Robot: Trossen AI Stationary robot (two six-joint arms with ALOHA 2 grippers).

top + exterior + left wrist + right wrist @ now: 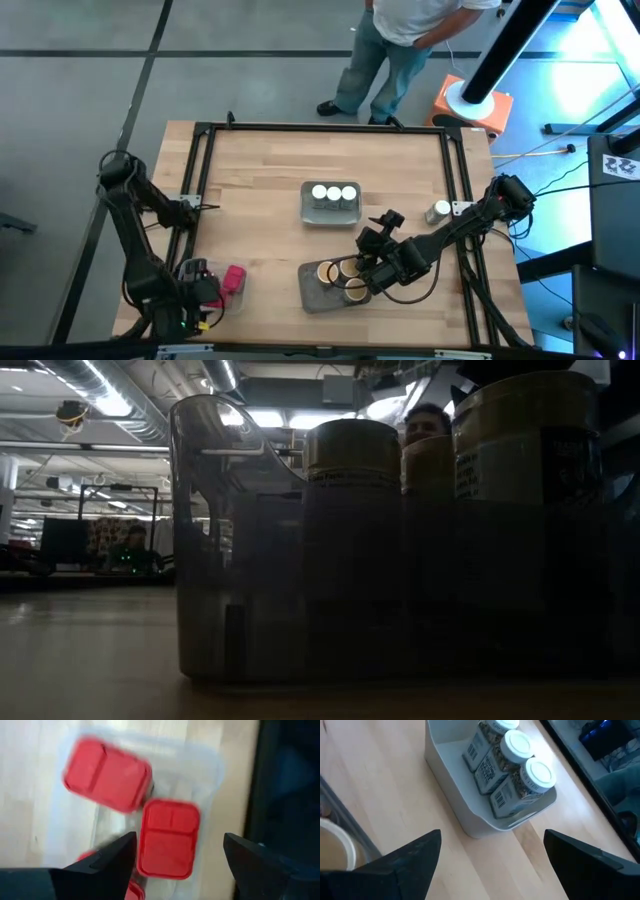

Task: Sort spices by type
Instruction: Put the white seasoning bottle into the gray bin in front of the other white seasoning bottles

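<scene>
I judge the sort nearly finished. On the tabletop [260,180], the grey tray [330,217] near the middle holds three white-lidded jars [334,193] in a row that runs parallel to the far edge; in the right wrist view they stand upright, lids up, labels facing the same way. The tray [312,292] toward the near edge holds the tan-topped cylinders [340,270], upright too, though my right arm covers part of them, so I cannot count them for certain. The clear tray [210,765] at the near left corner carries the red-lidded containers [168,838], standing upright; two of them have their long axes at clearly different angles, one skewed.

What looks left: one white-lidded jar [439,211] standing alone by the right edge, outside any tray.

My right claw [377,240] hangs between the two grey trays, fingers apart, holding nothing. My left claw [180,857] hangs over the red-lidded containers, fingers apart and empty.
</scene>
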